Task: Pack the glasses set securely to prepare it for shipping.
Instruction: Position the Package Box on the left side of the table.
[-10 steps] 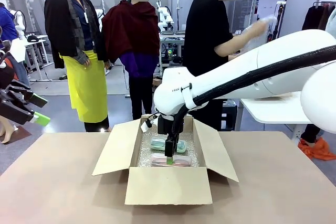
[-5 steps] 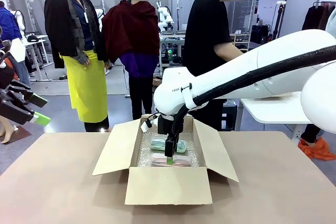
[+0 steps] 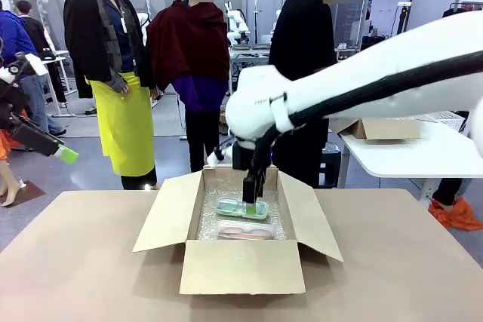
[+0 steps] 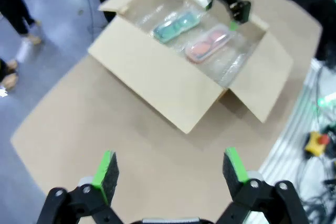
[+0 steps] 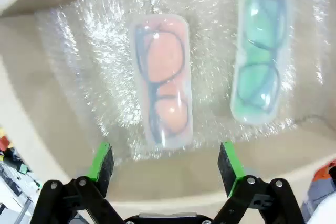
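Two glasses cases lie side by side on bubble wrap [image 5: 94, 51] inside the open cardboard box [image 3: 241, 265]: mint-green case [image 3: 243, 207] by its far wall, pinkish-red case [image 3: 245, 230] nearer its front. Right gripper [image 5: 165, 156] above them, fingers spread, empty. Left gripper [image 4: 170, 165] high, left of box, spread, empty.

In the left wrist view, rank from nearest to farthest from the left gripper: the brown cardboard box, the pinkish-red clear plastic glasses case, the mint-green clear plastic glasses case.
From the left gripper:
1. Brown cardboard box: its near flap, straight ahead.
2. Pinkish-red clear plastic glasses case: inside, toward the right.
3. Mint-green clear plastic glasses case: inside, farther, toward the left.
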`<state>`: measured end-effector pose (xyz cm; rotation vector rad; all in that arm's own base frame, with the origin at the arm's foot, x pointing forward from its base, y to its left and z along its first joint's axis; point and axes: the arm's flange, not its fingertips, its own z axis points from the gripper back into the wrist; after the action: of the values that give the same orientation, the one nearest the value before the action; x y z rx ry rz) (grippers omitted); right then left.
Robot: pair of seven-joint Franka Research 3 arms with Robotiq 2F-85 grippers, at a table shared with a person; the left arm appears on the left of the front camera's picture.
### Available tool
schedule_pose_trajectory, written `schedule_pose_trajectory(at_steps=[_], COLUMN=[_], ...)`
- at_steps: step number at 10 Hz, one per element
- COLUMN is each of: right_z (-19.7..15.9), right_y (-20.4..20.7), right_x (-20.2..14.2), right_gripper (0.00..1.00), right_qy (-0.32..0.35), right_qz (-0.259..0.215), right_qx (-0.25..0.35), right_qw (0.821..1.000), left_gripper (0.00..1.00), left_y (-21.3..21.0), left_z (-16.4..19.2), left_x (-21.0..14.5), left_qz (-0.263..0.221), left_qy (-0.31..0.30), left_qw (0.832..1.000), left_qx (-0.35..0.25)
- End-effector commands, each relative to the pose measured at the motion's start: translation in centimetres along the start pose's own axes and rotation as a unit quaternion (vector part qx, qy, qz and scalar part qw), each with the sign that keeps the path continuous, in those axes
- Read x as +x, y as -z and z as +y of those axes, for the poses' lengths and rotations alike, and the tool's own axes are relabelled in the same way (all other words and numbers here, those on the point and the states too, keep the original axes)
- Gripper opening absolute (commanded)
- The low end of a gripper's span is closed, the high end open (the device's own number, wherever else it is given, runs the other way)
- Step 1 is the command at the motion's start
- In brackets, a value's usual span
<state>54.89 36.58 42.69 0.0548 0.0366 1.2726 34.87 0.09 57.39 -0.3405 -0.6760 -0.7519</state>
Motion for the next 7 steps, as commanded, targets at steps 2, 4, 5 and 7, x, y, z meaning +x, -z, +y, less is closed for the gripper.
schedule_pose_trajectory(at_steps=[2,4,5,7], right_z=[2.1,3.3,3.8,5.0], right_y=[-3.9,-7.4,-8.8,-10.6], right_x=[-5.1,-9.6,-12.1,-16.3], right_gripper=[1.0,1.0,1.0,1.0], right_qy=[0.072,0.143,0.198,0.293], right_qz=[-0.043,-0.086,-0.105,-0.125], right_qx=[-0.017,-0.043,-0.051,-0.071], right_qw=[0.996,0.985,0.973,0.945], left_gripper=[1.0,1.0,1.0,1.0], left_y=[2.4,6.4,8.5,11.9], left_z=[3.5,7.5,9.6,12.6], left_x=[1.7,1.1,0.0,-1.4], left_qz=[0.03,0.038,0.041,0.039], left_qy=[-0.149,-0.234,-0.274,-0.344], left_qw=[0.987,0.966,0.95,0.905], left_qx=[-0.048,-0.101,-0.146,-0.247])
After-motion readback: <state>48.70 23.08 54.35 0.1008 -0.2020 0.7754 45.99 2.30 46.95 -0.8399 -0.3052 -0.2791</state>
